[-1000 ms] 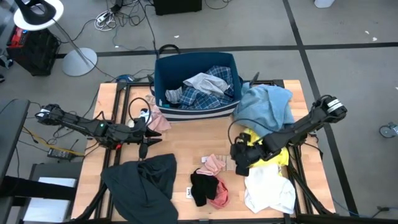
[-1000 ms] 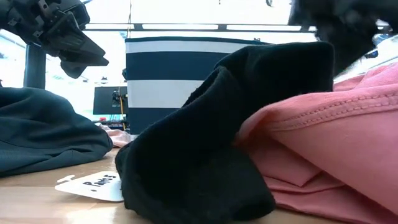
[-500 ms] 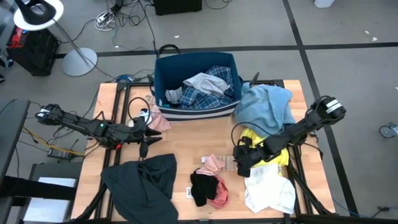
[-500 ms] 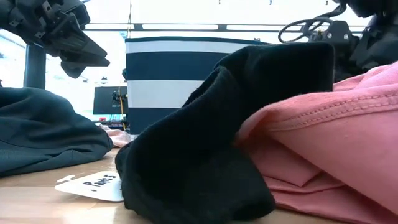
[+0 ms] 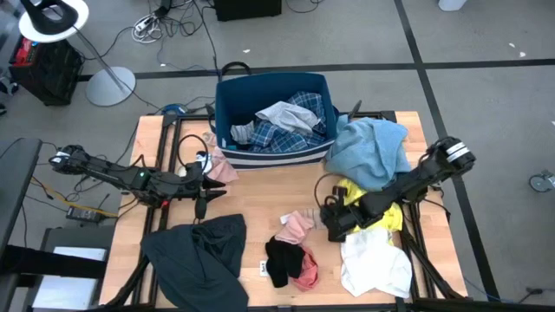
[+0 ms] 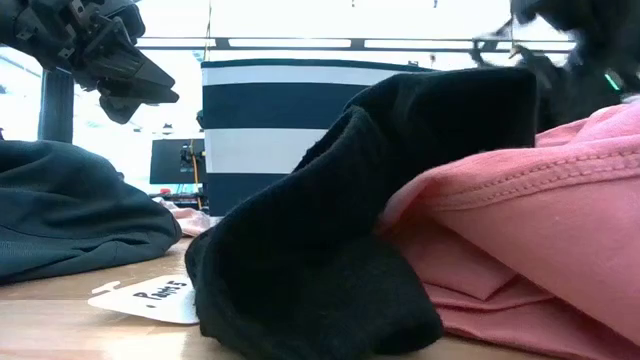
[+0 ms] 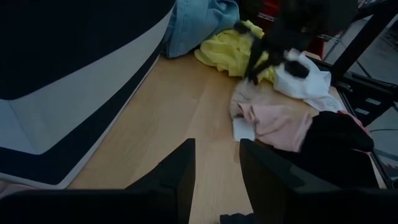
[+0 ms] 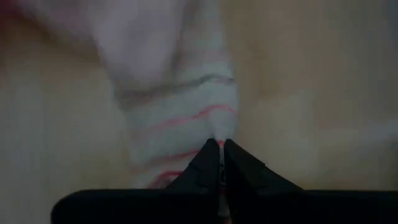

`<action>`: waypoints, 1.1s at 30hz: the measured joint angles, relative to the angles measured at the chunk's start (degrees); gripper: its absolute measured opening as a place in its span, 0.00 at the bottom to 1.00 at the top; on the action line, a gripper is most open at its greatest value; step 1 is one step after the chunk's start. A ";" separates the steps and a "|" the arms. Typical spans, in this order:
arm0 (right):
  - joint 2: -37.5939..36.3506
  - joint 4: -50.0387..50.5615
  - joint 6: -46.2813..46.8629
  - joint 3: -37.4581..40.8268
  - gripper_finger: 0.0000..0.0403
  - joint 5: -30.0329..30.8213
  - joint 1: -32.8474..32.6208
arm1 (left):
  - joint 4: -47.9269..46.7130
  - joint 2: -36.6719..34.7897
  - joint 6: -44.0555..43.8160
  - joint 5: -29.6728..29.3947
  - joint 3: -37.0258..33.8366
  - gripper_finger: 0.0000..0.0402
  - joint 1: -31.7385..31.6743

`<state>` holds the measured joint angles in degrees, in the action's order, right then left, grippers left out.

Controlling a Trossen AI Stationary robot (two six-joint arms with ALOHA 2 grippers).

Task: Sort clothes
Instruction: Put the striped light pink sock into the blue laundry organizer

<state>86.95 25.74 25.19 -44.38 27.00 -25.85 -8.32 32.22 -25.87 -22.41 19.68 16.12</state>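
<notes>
Your right gripper (image 8: 219, 148) pinches a striped white cloth (image 8: 186, 93), centre frame, running lengthwise away from the fingers. Left gripper (image 5: 201, 206) waits agape, centre-left.

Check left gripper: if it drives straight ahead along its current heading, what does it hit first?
Probably the pale pink garment, judging by the left wrist view. The left gripper points across bare table toward it; the black garment lies just to the right. Height is uncertain.

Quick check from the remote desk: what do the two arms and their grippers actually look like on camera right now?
Both arms are dark, slim, jointed links. The left arm's gripper has two black fingers, flat and tapered in its wrist view. The right arm's gripper is black, with narrow pointed fingertips. A black cable loops beside it, and its far joint carries a white-ringed cap.
</notes>
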 joint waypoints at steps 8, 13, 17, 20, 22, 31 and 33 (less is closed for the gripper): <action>-10.57 20.43 -9.50 -16.69 0.01 9.93 5.24 | 0.76 -0.01 0.02 0.00 0.00 0.33 0.00; -13.48 20.05 -21.28 -26.97 0.01 12.96 9.21 | 1.23 -0.01 0.02 0.00 0.00 0.33 0.00; -13.20 16.60 -30.76 -34.76 0.00 13.83 14.31 | 1.25 -0.01 0.04 -0.02 0.00 0.33 0.00; -12.23 12.84 -36.40 -39.38 0.00 13.27 19.07 | 1.22 -0.01 0.04 -0.02 0.00 0.33 0.00; -11.46 9.95 -38.80 -41.31 0.01 11.10 22.65 | 1.19 0.01 0.04 -0.03 0.00 0.33 0.00; -5.74 2.94 -36.78 -41.88 0.06 -4.16 37.99 | 1.14 0.01 0.24 -0.04 0.00 0.33 0.00; -3.66 2.97 -35.37 -41.86 0.08 -7.29 40.05 | 1.12 0.01 0.28 -0.04 0.00 0.33 0.00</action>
<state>83.28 28.71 -10.19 -86.24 19.72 14.20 -7.19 32.23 -25.59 -22.46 19.68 16.12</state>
